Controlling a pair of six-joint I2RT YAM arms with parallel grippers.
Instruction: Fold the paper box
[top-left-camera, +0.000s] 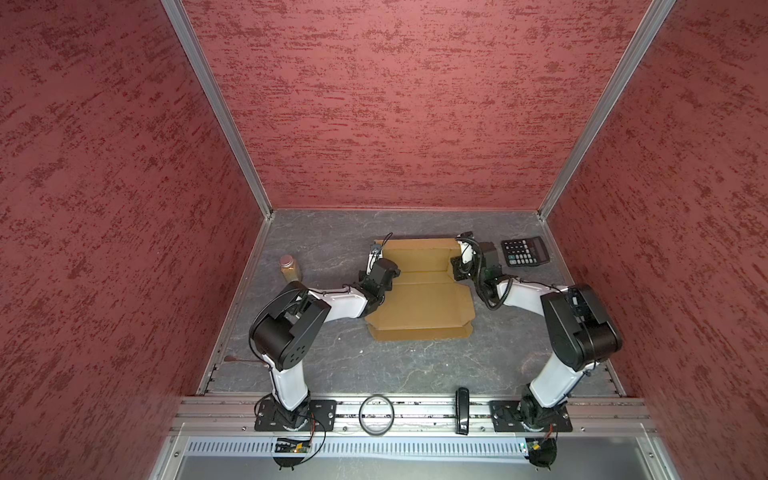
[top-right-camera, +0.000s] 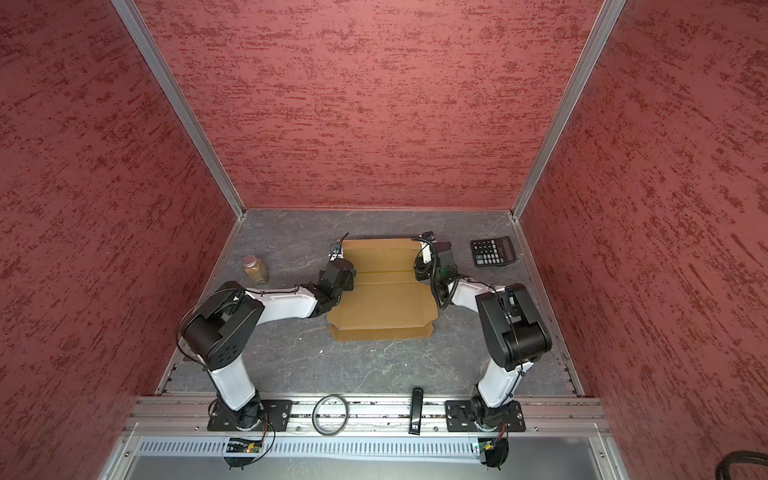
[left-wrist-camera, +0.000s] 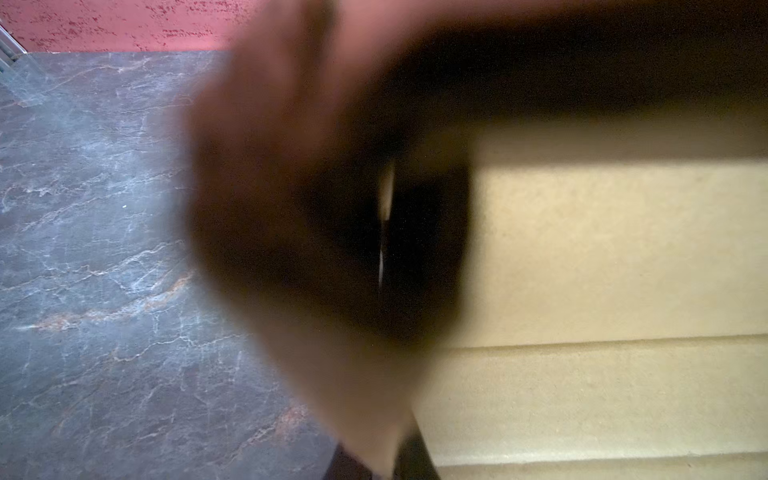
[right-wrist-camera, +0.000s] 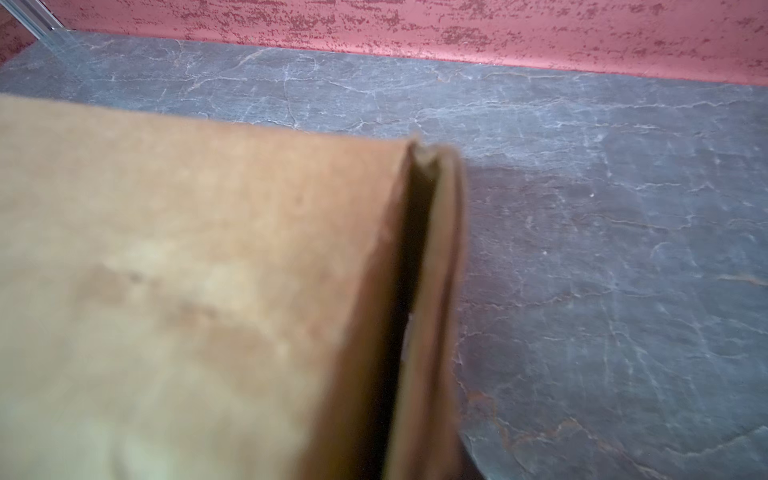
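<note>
Both top views: the paper box (top-left-camera: 419, 291) (top-right-camera: 382, 295) lies mid-table (top-left-camera: 332, 365), half formed. Its near panel is flat, and its far part has low walls raised. The calculator (top-left-camera: 524, 251) (top-right-camera: 494, 251) sits off the box's far right corner, apart from it. A jar (top-left-camera: 289, 269) stands to the left, well apart. A ring (top-left-camera: 376, 415) and a black bar (top-left-camera: 462, 411) rest on the front rail. Neither wrist view takes in any of these four.

The left gripper (top-left-camera: 374, 259) (top-right-camera: 336, 259) is at the box's left wall, far half. The right gripper (top-left-camera: 461, 257) (top-right-camera: 423, 257) is at the right wall, opposite. The box lies between the two, each pincer at a side edge.

Left wrist view: creased inner panels of the box (left-wrist-camera: 602, 249) on one side, bare table on the other. A blurred brown-and-dark mass sits right at the lens with a thin slit of light through it. Fingers not separable from cardboard here.

Right wrist view: a doubled wall edge of the box (right-wrist-camera: 166, 270) runs straight away from the lens, with a dark gap between the two layers. The top views do not resolve that gap.

Left pincer: jaws together. Whether the wall is pinched between them, cannot tell. Right pincer: jaws slightly apart.
</note>
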